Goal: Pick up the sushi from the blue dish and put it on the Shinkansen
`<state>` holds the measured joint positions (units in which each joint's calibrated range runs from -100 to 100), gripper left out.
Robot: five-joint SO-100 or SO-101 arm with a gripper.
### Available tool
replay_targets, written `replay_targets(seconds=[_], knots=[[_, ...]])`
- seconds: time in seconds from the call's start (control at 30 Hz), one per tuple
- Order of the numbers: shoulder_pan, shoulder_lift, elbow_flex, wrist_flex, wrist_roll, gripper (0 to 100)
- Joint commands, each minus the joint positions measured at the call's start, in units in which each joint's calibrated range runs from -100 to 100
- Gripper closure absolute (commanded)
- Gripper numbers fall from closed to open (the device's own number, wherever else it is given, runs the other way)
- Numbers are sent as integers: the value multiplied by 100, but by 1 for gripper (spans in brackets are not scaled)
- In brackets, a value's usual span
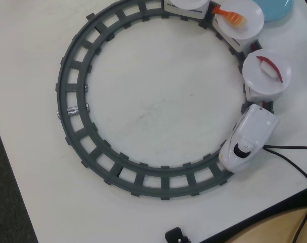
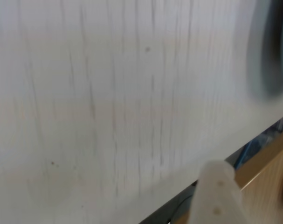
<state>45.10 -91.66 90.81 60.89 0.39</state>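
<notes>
White table (faint scratches), dark floor, black cable

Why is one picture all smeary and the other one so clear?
Wrist view: streaky blur over the white table, and the pale gripper finger near the lens is soft, probably because the camera is moving. Overhead view: sharp and evenly lit, with the track, train and sushi crisp.
</notes>
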Motion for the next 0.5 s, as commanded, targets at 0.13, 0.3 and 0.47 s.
replay_targets(seconds=[0.13, 0.3, 0.47], knots=[[-11, -750, 3, 941, 207, 87], [-3, -692, 200, 1104, 207, 87], [6, -708, 227, 1078, 202, 87]])
